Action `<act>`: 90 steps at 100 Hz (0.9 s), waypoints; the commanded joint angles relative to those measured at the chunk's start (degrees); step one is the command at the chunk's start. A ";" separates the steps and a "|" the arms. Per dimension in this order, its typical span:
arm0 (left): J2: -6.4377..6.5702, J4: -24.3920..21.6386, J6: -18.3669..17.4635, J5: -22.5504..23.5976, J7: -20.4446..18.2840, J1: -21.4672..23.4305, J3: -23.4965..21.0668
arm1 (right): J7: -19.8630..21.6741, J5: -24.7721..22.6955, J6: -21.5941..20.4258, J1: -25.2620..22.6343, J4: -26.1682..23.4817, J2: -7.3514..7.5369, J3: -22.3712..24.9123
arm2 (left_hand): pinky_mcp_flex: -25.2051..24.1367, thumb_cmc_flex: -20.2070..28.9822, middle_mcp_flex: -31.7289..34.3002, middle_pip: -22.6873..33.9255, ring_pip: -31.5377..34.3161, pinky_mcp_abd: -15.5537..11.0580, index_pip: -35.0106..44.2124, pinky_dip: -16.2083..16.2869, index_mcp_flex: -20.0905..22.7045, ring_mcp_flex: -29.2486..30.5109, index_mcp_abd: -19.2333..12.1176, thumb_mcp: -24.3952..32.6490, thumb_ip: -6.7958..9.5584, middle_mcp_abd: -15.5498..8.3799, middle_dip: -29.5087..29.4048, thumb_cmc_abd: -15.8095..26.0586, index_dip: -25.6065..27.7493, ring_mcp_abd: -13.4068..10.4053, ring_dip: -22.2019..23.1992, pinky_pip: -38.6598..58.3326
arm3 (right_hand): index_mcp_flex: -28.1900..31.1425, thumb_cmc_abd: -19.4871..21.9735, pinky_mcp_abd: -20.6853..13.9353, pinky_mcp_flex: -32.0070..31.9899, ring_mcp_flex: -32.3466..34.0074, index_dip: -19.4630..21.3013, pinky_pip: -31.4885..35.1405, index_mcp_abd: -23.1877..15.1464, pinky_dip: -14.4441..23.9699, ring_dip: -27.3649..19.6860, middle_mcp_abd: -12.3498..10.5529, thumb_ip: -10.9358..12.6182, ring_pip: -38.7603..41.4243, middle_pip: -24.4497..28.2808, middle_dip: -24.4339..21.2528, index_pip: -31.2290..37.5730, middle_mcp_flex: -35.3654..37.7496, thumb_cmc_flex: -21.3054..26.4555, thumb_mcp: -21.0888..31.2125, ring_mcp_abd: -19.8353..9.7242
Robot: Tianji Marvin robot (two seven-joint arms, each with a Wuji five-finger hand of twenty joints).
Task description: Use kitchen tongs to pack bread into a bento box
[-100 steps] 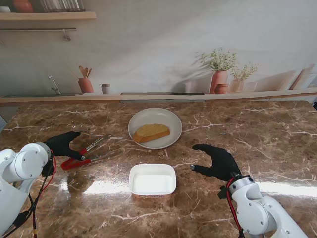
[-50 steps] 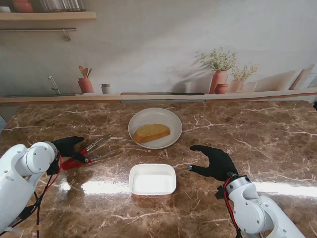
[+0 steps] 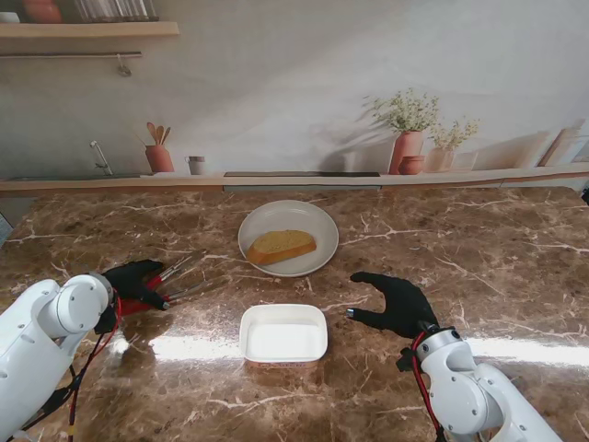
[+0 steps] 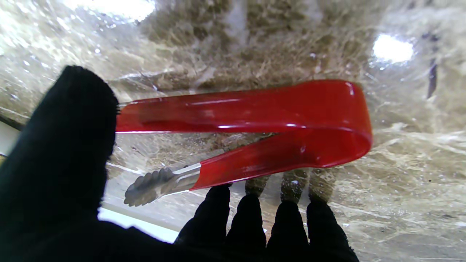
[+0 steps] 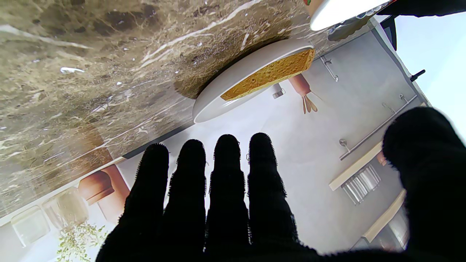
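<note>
Since a second ago, the left hand [image 3: 132, 279] has lowered over the red-handled tongs [image 3: 161, 285], left of the white rectangular bento box [image 3: 283, 332]. Bread [image 3: 281, 246] lies on the round plate [image 3: 317, 253] beyond it. Left wrist: fingers [image 4: 251, 225] curl beside the glossy handle, thumb apart, not gripping. Right wrist: the right hand [image 5: 225, 203] is spread, holding nothing.

L hand [image 3: 134, 279] palm down, fingers spread, R hand [image 3: 398, 302] open, hovering
</note>
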 commanded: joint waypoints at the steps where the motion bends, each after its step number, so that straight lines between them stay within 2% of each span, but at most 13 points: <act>1: -0.54 2.24 0.02 -0.06 0.55 0.87 0.78 | 0.63 0.32 0.33 -0.52 0.42 -0.21 -0.04 | 0.65 -1.08 -0.60 0.20 1.88 -1.11 0.15 -0.30 -2.85 0.80 -1.83 1.69 -1.32 -0.72 -0.30 -1.59 0.82 0.04 0.48 0.18 | 0.48 -0.11 -0.44 -0.08 0.17 0.71 -0.84 -0.37 1.58 0.86 -0.17 2.15 0.60 0.28 0.55 0.40 0.79 0.68 0.22 -0.84; 6: -0.75 2.94 -0.09 -0.48 1.78 0.97 0.95 | 0.73 0.34 0.30 -0.59 0.37 -0.19 -0.02 | 0.63 -0.91 -0.52 0.50 2.10 -1.00 0.46 -0.23 -2.79 0.84 -3.35 1.87 -1.30 -0.97 0.00 -1.78 1.35 0.01 0.72 0.25 | 0.59 -0.09 -0.40 -0.05 0.24 0.73 -0.81 -0.39 1.62 0.88 -0.23 2.13 0.62 0.32 0.60 0.46 0.93 0.75 0.19 -0.85; 14: -1.19 4.24 -0.56 -1.22 4.45 1.15 1.18 | 0.90 0.24 0.27 -0.63 0.35 -0.14 -0.02 | 0.47 -1.21 -0.57 1.20 2.46 -0.85 3.13 0.25 -3.48 0.76 -7.84 3.67 -1.62 -1.60 2.41 -2.90 7.11 -0.19 2.10 0.62 | 0.67 0.07 -0.41 -0.02 0.36 0.74 -0.78 -0.46 1.69 0.92 -0.23 2.12 0.64 0.39 0.68 0.51 1.14 0.83 0.13 -0.86; 21: -1.25 4.88 -0.90 -1.62 4.71 1.17 1.41 | 1.03 0.25 0.41 -0.62 0.32 -0.12 -0.05 | 0.43 -1.42 -0.51 1.15 2.55 -0.67 3.78 0.53 -3.57 0.77 -10.62 4.18 -1.81 -1.98 2.82 -3.34 9.02 -0.21 2.47 0.80 | 0.91 0.23 -0.36 0.01 0.43 0.78 -0.75 -0.52 1.73 0.95 -0.15 2.11 0.66 0.43 0.74 0.63 1.27 1.00 0.07 -0.79; 45: -1.61 6.90 -2.02 -3.26 6.64 1.88 2.42 | 0.63 0.45 0.98 -0.57 0.35 -0.24 -0.38 | 0.27 -1.24 -0.41 0.68 2.45 0.18 4.40 1.13 -3.69 0.80 -14.48 4.77 -2.00 -2.55 2.05 -3.80 12.37 -0.01 2.50 1.10 | 1.60 0.57 -0.25 0.37 0.94 0.91 -0.38 -0.71 1.94 1.05 -0.02 2.09 0.82 0.66 0.98 1.05 1.96 1.83 -0.41 -0.73; 47: -1.70 7.10 -2.07 -3.55 7.01 1.99 2.53 | 0.64 0.47 1.02 -0.57 0.35 -0.24 -0.42 | 0.13 -1.25 -0.43 0.90 2.63 0.27 4.92 1.60 -3.86 0.72 -14.77 5.26 -2.07 -2.57 2.12 -4.14 14.33 -0.03 2.89 1.33 | 1.69 0.60 -0.27 0.37 0.96 0.93 -0.35 -0.72 1.96 1.05 -0.07 2.08 0.83 0.67 0.99 1.10 1.97 1.88 -0.49 -0.64; 64: -2.38 8.20 -2.86 -4.95 10.40 3.18 3.01 | 0.81 0.57 1.06 -0.50 0.31 -0.22 -0.64 | -0.32 -1.15 -0.35 1.61 3.32 1.58 7.69 3.85 -3.83 0.66 -16.50 7.31 -2.30 -2.85 3.93 -4.41 20.35 0.40 5.14 2.35 | 2.09 0.92 -0.24 0.50 1.26 0.98 -0.13 -0.78 2.04 1.08 -0.13 2.09 0.91 1.00 1.22 1.34 2.82 2.36 -0.86 -0.72; 72: -2.86 8.40 -3.52 -5.00 13.28 3.91 2.91 | 0.80 0.60 1.12 -0.46 0.31 -0.23 -0.69 | -0.46 -0.87 -0.30 2.31 4.45 2.35 11.51 6.65 -3.60 1.13 -17.91 8.62 -2.35 -3.04 6.10 -4.62 24.02 0.77 6.74 4.44 | 2.22 1.09 -0.25 0.60 1.39 0.98 0.00 -0.81 2.08 1.09 -0.16 2.10 0.94 1.15 1.35 1.42 3.20 2.54 -1.01 -0.76; 84: -3.11 7.93 -3.83 -4.66 14.81 4.69 2.58 | 0.91 0.77 1.16 -0.47 0.23 -0.23 -0.73 | -0.34 0.27 0.01 2.79 5.35 2.47 15.80 7.65 -2.98 1.45 -19.13 10.08 -2.22 -3.10 7.56 -4.01 25.75 0.73 7.04 5.56 | 2.35 1.30 -0.22 0.67 1.50 0.97 0.14 -0.80 2.10 1.09 -0.12 2.13 0.97 1.24 1.50 1.50 3.47 2.80 -1.22 -0.73; 90: -3.22 7.52 -3.83 -4.43 15.56 5.06 2.30 | 0.90 0.84 1.14 -0.46 0.20 -0.24 -0.75 | -0.40 1.06 0.33 3.65 5.98 2.71 22.72 8.45 -2.95 1.84 -20.18 11.19 -2.05 -2.91 7.90 -3.54 27.97 0.85 7.24 7.16 | 2.41 1.46 -0.27 0.66 1.62 0.96 0.20 -0.83 2.10 1.11 -0.13 2.14 1.02 1.31 1.59 1.53 3.71 2.88 -1.34 -0.77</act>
